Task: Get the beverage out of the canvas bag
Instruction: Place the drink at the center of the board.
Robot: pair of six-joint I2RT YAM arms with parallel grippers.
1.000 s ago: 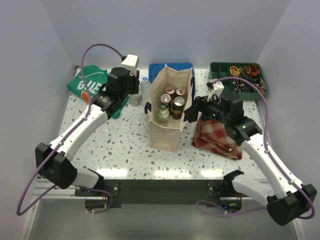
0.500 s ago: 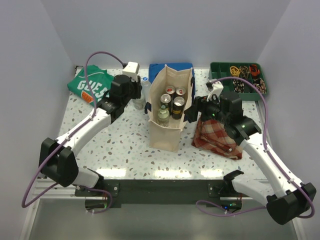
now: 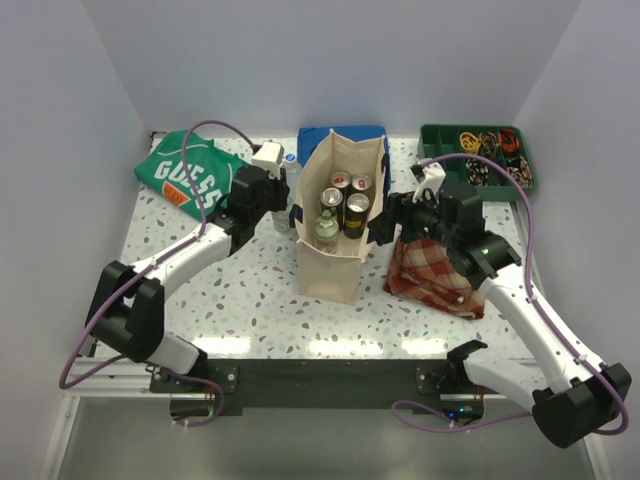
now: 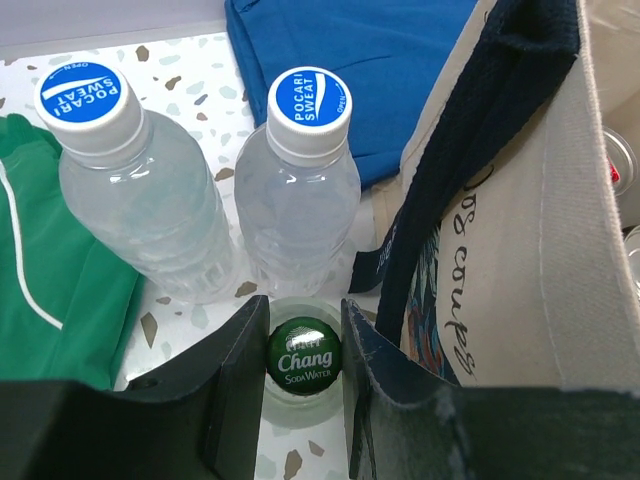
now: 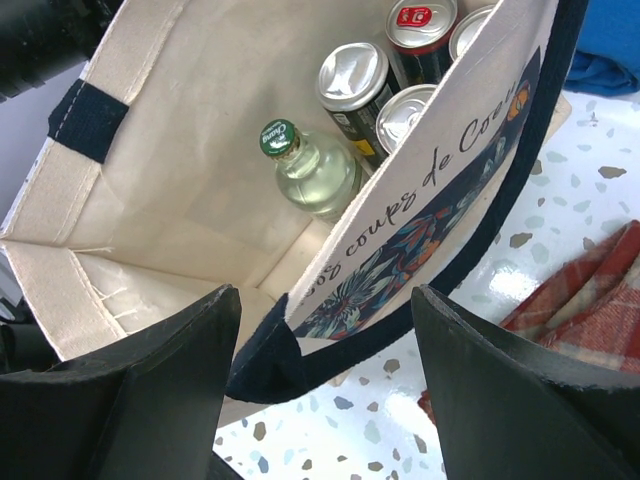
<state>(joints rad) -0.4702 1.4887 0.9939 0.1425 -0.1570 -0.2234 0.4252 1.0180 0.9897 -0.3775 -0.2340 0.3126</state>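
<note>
The cream canvas bag (image 3: 335, 262) with navy handles stands upright mid-table. Inside it I see several cans (image 5: 355, 82) and a green-capped glass bottle (image 5: 305, 165). My left gripper (image 4: 304, 372) is just left of the bag (image 4: 540, 250), shut on the neck of a Chang soda water bottle (image 4: 304, 357) that stands outside it; from above the gripper (image 3: 272, 200) is beside the bag's left wall. My right gripper (image 5: 325, 370) is open, straddling the bag's right rim (image 5: 420, 215) and navy handle without touching them; in the top view it (image 3: 385, 225) sits at the bag's right side.
Two Pocari Sweat bottles (image 4: 305, 190) (image 4: 150, 215) stand just behind the held bottle. A green shirt (image 3: 185, 175) lies back left, a folded blue cloth (image 3: 345, 135) behind the bag, a red plaid cloth (image 3: 435, 270) under my right arm, a green tray (image 3: 478, 150) back right.
My left arm has come down, up against the bag's left side. The right arm and the bag have not moved.
</note>
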